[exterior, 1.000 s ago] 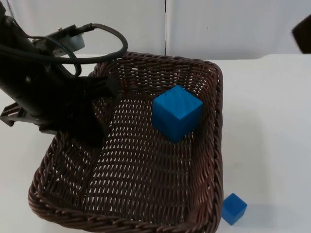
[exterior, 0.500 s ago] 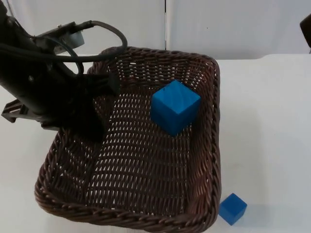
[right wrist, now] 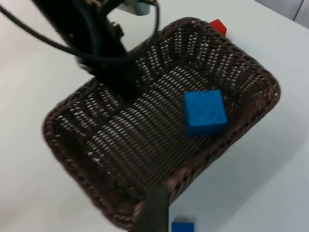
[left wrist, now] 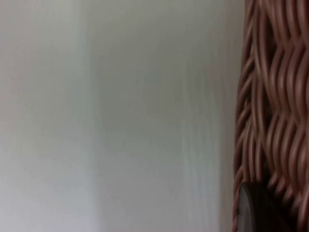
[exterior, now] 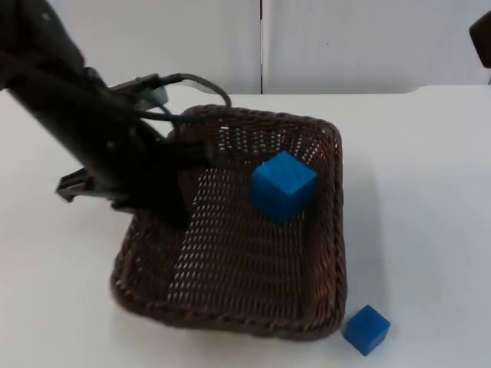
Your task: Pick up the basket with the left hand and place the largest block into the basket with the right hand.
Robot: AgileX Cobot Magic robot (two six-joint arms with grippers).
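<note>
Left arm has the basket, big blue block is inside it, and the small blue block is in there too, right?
Not quite. The small blue block lies on the table outside the basket, by its corner; the top view shows it. The large blue block is inside, left gripper on the rim.

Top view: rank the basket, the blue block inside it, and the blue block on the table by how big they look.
1. basket
2. large blue block inside it
3. small blue block on the table

I see a basket [exterior: 253, 307] of rough, dark brown woven wicker; inside it, a large block [exterior: 283, 186] of smooth matt blue plastic; beneath, a smooth white table [exterior: 430, 199].
</note>
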